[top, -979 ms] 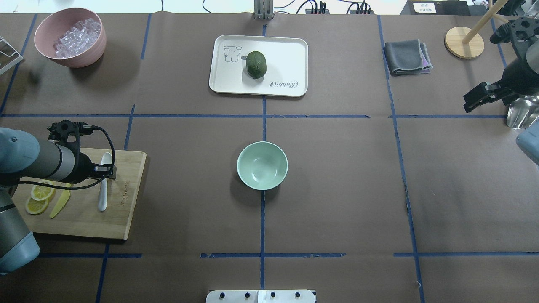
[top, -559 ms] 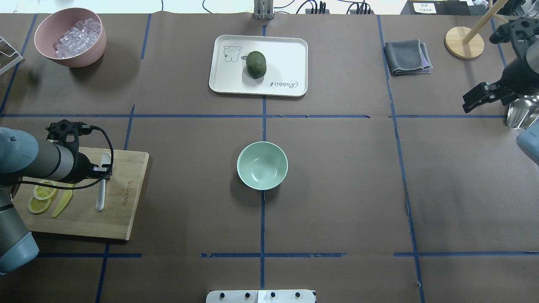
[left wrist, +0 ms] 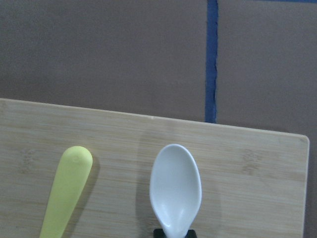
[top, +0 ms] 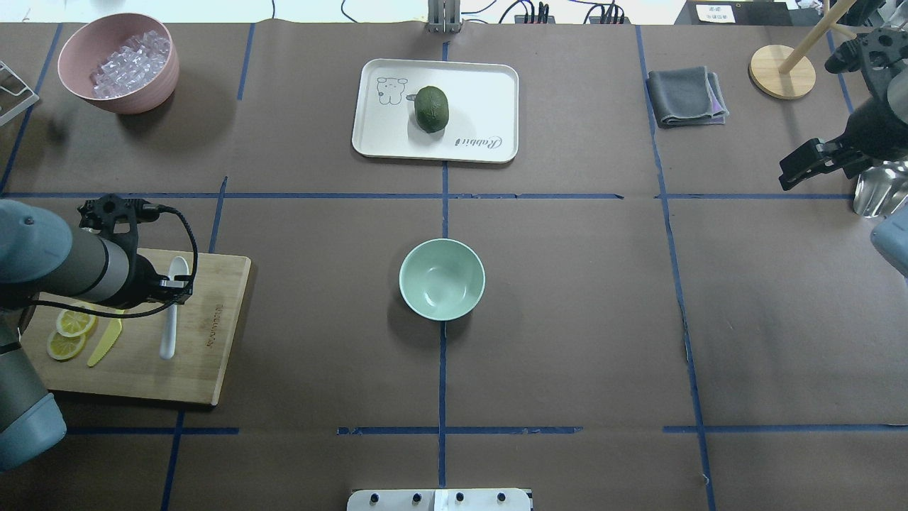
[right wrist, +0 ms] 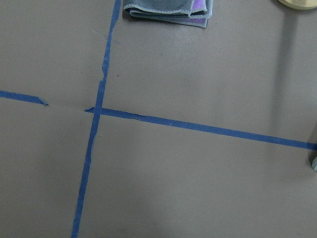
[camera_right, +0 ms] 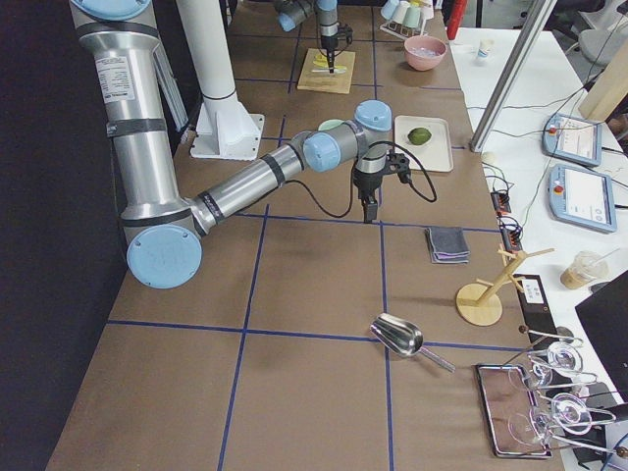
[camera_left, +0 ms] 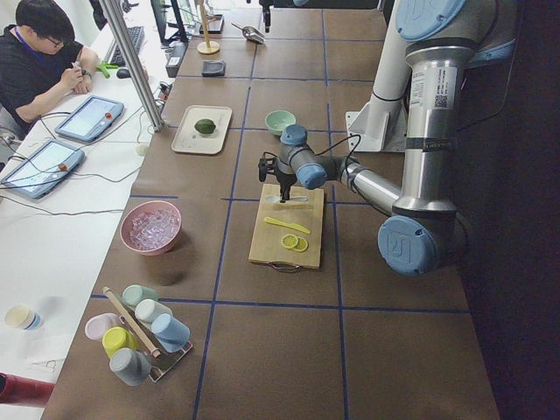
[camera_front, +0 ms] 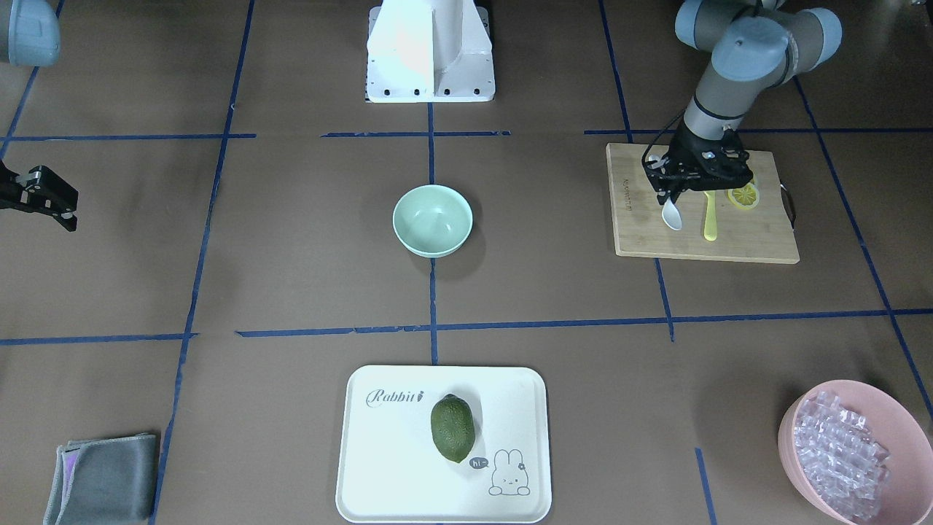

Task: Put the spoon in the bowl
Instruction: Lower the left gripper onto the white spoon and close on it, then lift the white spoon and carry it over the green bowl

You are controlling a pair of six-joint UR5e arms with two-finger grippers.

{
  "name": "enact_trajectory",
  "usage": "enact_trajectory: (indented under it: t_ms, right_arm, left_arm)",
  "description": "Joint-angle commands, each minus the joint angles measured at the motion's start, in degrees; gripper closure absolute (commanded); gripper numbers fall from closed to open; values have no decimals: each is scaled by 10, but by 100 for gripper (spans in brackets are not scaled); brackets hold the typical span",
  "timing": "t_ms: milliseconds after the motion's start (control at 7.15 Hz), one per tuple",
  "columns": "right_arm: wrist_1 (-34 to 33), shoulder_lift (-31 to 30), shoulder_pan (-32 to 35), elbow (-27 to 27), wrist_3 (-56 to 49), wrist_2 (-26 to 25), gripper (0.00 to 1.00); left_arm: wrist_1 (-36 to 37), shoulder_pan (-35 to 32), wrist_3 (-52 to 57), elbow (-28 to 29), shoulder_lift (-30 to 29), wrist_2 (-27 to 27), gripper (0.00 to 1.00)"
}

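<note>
Left gripper: the left gripper (top: 174, 291) points down over the wooden cutting board (top: 213, 341), clenched on the spoon; in the left wrist view, dark fingertips (left wrist: 159, 232) sit on either side of the spoon's neck.
Spoon: the white spoon (top: 169, 333) is grasped just behind its scoop. The scoop juts out ahead of the gripper, away from the robot, and the handle runs back under it toward the robot. I cannot tell whether the spoon is off the board or resting on it.
Bowl: the pale green bowl (top: 442, 278) stands upright with nothing in it, well apart from the left gripper on its right-hand side, roughly midway between the two grippers.
Knife: a yellow plastic knife (top: 103, 344) lies on the board just beside the gripper's left side, roughly parallel to the spoon and not touching it.
Lemon: two lemon slices (top: 67, 333) lie further to the gripper's left, beyond the knife.
Right gripper: the right gripper (top: 798, 169) hangs above the bench (top: 567, 319), far from the bowl and with nothing in its grasp; its fingers are wide apart.
Cloth: a folded grey cloth (top: 684, 96) lies on the bench ahead of the right gripper.
</note>
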Motion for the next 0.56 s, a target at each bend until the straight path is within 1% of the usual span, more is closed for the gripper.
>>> enact_trajectory:
  t_ms: [0, 140, 280, 420]
  right_arm:
    - [0, -2, 0, -1, 0, 0, 0]
    - [0, -6, 0, -1, 0, -1, 0]
    - [0, -6, 0, -1, 1, -1, 0]
    - [0, -7, 0, -1, 0, -1, 0]
  left_arm:
    - [148, 3, -17, -27, -142, -23, 100]
    - [169, 26, -84, -3, -221, -32, 100]
    - [158, 42, -149, 46, -281, -30, 100]
    - [147, 55, -197, 108, -347, -29, 100]
